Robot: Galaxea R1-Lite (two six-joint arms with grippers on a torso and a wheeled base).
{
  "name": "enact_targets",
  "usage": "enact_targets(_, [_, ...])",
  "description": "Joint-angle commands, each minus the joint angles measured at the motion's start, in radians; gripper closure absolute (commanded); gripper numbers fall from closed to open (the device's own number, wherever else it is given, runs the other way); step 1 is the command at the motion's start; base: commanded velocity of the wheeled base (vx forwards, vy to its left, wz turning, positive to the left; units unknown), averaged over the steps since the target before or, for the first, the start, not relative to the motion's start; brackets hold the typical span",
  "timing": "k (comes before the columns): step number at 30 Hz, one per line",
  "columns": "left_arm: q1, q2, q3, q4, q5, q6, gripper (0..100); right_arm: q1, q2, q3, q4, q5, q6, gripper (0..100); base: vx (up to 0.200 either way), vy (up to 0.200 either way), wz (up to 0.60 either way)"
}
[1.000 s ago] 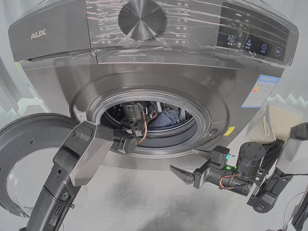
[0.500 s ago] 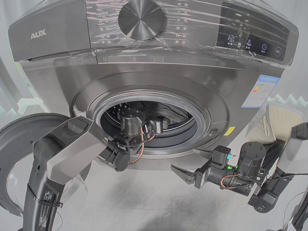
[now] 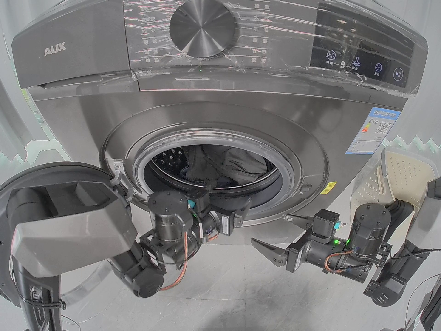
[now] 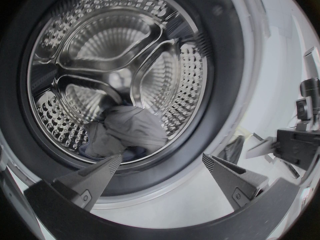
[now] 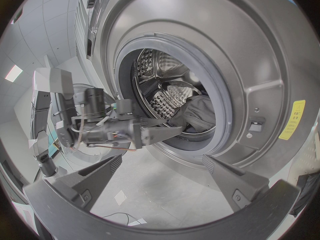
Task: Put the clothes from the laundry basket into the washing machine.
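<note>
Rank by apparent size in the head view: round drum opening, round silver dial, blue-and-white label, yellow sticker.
1. Round drum opening
2. Round silver dial
3. Blue-and-white label
4. Yellow sticker
All lie on the washing machine front; nearness barely matters.

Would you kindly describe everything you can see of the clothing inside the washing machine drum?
The clothing is a crumpled heap of dull grey, soft-looking fabric lying low in the steel drum, resting on its perforated wall near the front. A sliver of dark blue cloth peeks from under it. The open left gripper hangs outside the opening, not touching it.
</note>
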Motion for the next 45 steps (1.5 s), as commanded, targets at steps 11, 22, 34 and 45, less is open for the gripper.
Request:
enact_targets(11, [-0.080, -0.310, 0.322, -0.128, 0.070, -0.015, 0, -0.143, -0.237, 0.154, 0.010, -0.016, -0.001, 0, -0.036, 0.000, 0.00])
enact_targets(22, [-0.079, -0.400, 0.427, -0.128, 0.076, -0.012, 0, -0.197, -0.254, 0.177, 0.015, -0.016, -0.002, 0, -0.200, 0.000, 0.00])
enact_targets(34, [-0.033, -0.439, 0.438, -0.129, 0.103, -0.039, 0, -0.223, -0.286, 0.207, 0.016, -0.016, -0.009, 0, -0.133, 0.000, 0.00])
enact_targets(45, [-0.036, -0.488, 0.481, -0.129, 0.133, -0.049, 0, -0.283, -0.314, 0.224, 0.019, -0.014, -0.021, 0, 0.000, -0.164, 0.00])
